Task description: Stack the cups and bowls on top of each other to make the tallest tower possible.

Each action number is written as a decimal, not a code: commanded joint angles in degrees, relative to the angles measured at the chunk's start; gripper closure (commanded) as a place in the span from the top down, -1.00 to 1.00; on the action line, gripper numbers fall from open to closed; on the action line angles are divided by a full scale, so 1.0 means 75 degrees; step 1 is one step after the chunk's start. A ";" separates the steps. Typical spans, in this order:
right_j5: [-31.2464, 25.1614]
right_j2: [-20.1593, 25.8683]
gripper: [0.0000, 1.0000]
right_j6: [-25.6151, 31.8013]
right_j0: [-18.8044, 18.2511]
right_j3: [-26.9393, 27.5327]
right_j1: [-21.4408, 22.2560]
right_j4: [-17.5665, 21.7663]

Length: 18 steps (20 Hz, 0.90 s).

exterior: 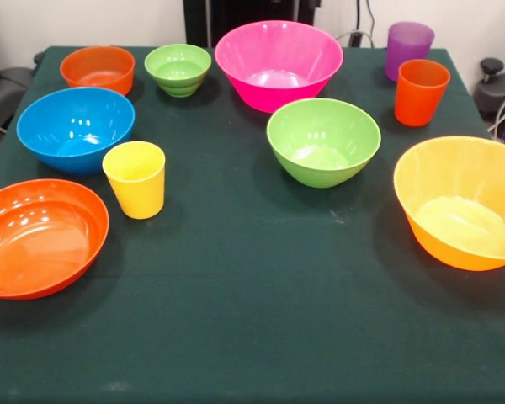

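Nothing is stacked; every cup and bowl stands apart on the dark green tablecloth. The yellow cup point(135, 178) is left of centre, the orange cup point(420, 91) and the purple cup point(407, 48) at the far right. Along the far side sit the small red-orange bowl point(98, 68), the small ribbed green bowl point(178, 68) and the large pink bowl point(278, 63). The blue bowl point(75, 128) is at the left, the medium green bowl point(323, 140) near the centre, the large yellow-orange bowl point(463, 200) at the right, the shallow orange bowl point(38, 236) at the near left. The gripper is out of view.
The dark green cloth point(252, 311) covers the whole table, with its near edge bare. A black chair part point(0, 88) shows past the left edge, and a dark object with cables point(501, 88) past the right edge.
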<state>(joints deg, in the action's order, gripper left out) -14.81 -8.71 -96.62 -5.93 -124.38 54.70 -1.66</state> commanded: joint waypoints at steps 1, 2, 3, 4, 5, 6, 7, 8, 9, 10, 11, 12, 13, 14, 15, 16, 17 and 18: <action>0.0171 0.0622 1.00 -0.0549 -0.0552 -0.0783 -0.0422 0.0528; 0.0154 0.0635 1.00 -0.0519 -0.0611 -0.0761 -0.0438 0.0556; 0.0102 0.0647 1.00 -0.0474 -0.0674 -0.0693 -0.0471 0.0577; 0.0069 0.0683 1.00 -0.0419 -0.0765 -0.0658 -0.0499 0.0598; 0.0030 0.0729 1.00 -0.0351 -0.0880 -0.0659 -0.0487 0.0619; -0.0006 0.0779 1.00 -0.0301 -0.0983 -0.0646 -0.0486 0.0637; -0.0061 0.0820 1.00 -0.0267 -0.1070 -0.0690 -0.0422 0.0648; -0.0097 0.0858 1.00 -0.0236 -0.1145 -0.0683 -0.0408 0.0672; -0.0076 0.0896 1.00 -0.0234 -0.1211 -0.0689 -0.0440 0.0702; -0.0058 0.0910 1.00 -0.0244 -0.1243 -0.0668 -0.0467 0.0739; -0.0017 0.0908 1.00 -0.0273 -0.1260 -0.0591 -0.0567 0.0780; 0.0025 0.0918 1.00 -0.0307 -0.1275 -0.0566 -0.0616 0.0812; -0.0032 0.0919 1.00 -0.0328 -0.1269 -0.0465 -0.0641 0.0819; -0.0043 0.0930 1.00 -0.0347 -0.1276 -0.0438 -0.0655 0.0837; -0.0036 0.0949 1.00 -0.0335 -0.1345 -0.0441 -0.0666 0.0869; -0.0080 0.0945 1.00 -0.0357 -0.1344 -0.0433 -0.0648 0.0871; -0.0123 0.0942 1.00 -0.0361 -0.1362 -0.0438 -0.0607 0.0888; -0.0195 0.0923 1.00 -0.0378 -0.1343 -0.0425 -0.0563 0.0895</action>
<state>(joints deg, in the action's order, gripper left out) -14.80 -6.93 -96.62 -15.54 -125.94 54.41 1.40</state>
